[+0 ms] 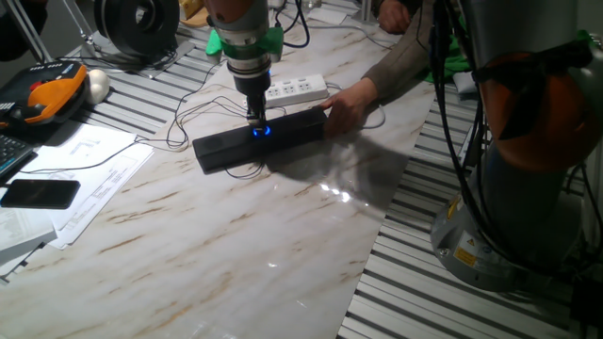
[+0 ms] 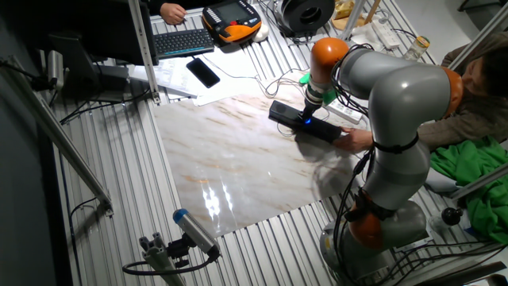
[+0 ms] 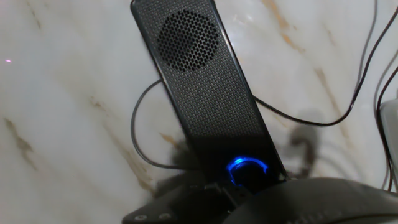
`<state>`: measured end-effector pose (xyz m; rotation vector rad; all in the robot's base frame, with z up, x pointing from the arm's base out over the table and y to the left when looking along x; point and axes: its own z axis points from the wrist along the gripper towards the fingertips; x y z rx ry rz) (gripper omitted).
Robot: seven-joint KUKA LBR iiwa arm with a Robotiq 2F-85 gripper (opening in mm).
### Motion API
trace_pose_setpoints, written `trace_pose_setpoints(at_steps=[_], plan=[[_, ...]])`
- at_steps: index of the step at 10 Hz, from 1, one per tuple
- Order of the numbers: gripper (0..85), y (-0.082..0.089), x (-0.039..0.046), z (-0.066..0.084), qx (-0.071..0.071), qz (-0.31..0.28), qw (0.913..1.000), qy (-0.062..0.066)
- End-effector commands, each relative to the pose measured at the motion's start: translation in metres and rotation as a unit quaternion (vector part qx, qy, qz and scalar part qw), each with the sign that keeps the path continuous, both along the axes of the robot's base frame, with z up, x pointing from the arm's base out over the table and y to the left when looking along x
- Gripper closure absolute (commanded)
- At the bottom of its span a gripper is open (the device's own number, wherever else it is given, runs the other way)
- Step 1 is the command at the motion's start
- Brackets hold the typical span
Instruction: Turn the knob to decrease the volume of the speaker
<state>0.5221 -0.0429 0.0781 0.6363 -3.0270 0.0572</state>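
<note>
The speaker point(image 1: 226, 146) is a long black bar lying on the marble tabletop; it also shows in the other fixed view point(image 2: 286, 113) and the hand view point(image 3: 205, 93). The knob point(image 1: 261, 130) glows blue at its middle, and the ring shows too in the other fixed view point(image 2: 307, 121) and the hand view point(image 3: 247, 169). My gripper point(image 1: 256, 119) points straight down onto the knob, its narrow fingers closed around it. In the hand view the gripper point(image 3: 239, 186) is dark and blurred at the bottom edge, partly covering the ring. A thin cable point(image 3: 323, 118) loops beside the speaker.
A person's hand point(image 1: 344, 105) holds the speaker's right end. A white power strip point(image 1: 297, 91) lies just behind the speaker. A black phone point(image 1: 40, 193) and papers lie at the left. An orange pendant point(image 1: 47, 94) sits at the far left. The robot base point(image 1: 528, 141) stands at the right.
</note>
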Motion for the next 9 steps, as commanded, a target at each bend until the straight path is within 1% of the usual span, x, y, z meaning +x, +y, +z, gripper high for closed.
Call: trace_pose_setpoints(at_steps=[1,2,3,4,5,6,8,9], plan=[[51.0,-0.001,0.0008,0.0,-0.006,-0.006,1.0,-0.003],[51.0,-0.001,0.0017,0.0,-0.007,-0.012,0.9999,-0.004],[34.0,-0.002,0.0024,0.0,-0.007,-0.02,0.9998,-0.006],[17.0,-0.003,0.0036,0.001,-0.003,-0.027,0.9996,-0.006],[17.0,-0.004,0.0058,0.001,0.0,-0.031,0.9995,-0.006],[17.0,-0.006,0.0076,0.002,0.007,-0.039,0.9992,-0.001],[17.0,-0.007,0.0073,0.008,0.009,-0.058,0.9983,-0.001],[17.0,-0.008,0.0085,0.01,0.012,-0.072,0.9973,-0.001]])
